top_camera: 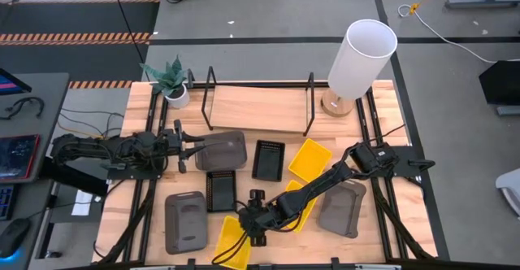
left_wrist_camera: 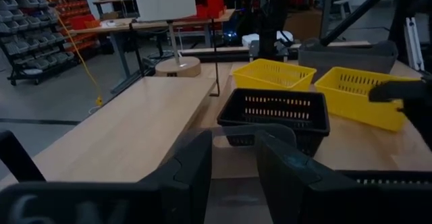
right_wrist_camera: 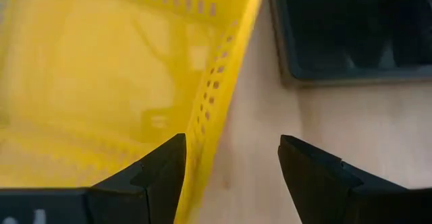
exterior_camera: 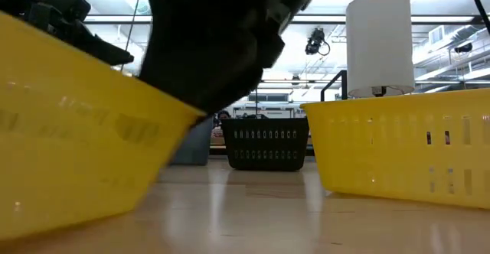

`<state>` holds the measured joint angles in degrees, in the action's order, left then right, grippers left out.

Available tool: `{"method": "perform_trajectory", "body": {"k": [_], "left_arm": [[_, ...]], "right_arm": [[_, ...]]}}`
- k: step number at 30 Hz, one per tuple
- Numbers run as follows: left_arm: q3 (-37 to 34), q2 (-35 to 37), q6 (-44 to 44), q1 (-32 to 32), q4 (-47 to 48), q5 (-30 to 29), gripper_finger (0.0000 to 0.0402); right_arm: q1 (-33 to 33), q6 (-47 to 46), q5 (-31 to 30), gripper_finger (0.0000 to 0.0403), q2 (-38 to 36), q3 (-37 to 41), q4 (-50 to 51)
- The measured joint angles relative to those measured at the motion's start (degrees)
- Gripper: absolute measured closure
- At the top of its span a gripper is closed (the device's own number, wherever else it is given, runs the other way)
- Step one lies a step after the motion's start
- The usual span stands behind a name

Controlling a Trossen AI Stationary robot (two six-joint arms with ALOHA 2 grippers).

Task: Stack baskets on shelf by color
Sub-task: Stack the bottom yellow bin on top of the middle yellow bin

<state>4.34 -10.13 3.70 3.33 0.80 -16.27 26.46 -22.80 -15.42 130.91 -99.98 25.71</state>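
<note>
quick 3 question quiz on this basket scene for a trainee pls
1. True or false: a basket already sits on the shelf.
2. The right end effector is open at the wall of: A) a yellow basket B) a black basket C) the lamp.
3. Fill in: the left end effector is at the edge of a ___ basket.
Key: 1 false; 2 A; 3 grey, the grey basket in front of the shelf.
</note>
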Motion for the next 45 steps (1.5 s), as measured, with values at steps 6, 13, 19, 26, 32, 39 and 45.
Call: {"method": "perform_trajectory", "body": {"k": [6,13,19,26,32,39,45], "left_arm": [[0.0,-0.11,-0.02,0.01,-0.11,-0.04,0.028],[0.0,-0.11,-0.02,0.0,-0.11,-0.04,0.028],[0.0,-0.11,0.0,0.02,-0.11,-0.03,0.028],[0.0,-0.11,-0.02,0.0,-0.11,-0.04,0.028],[0.0,-0.11,0.0,0.0,-0.09,-0.03,0.028],[0.0,0.0,-0.02,0.0,-0.02,-0.02,0.028],[0.0,0.02,-0.02,0.0,-0.13,-0.02,0.028]], "right_arm": [[-1.54,-1.53,0.47,0.0163,-1.52,0.0,8.26],[-2.49,-1.69,1.83,0.0206,-2.08,0.0,12.54],[-3.02,-1.71,3.27,0.0292,-2.08,0.0,13.34],[-3.34,-1.69,9.19,0.039,-2.42,-0.21,13.22],[-3.17,-0.1,9.6,0.0393,-4.69,-2.91,16.71],[-1.92,-0.84,0.9,0.0398,-12.2,-2.72,23.65],[-0.06,-6.82,-8.01,0.04,-20.96,1.09,31.44]]}}
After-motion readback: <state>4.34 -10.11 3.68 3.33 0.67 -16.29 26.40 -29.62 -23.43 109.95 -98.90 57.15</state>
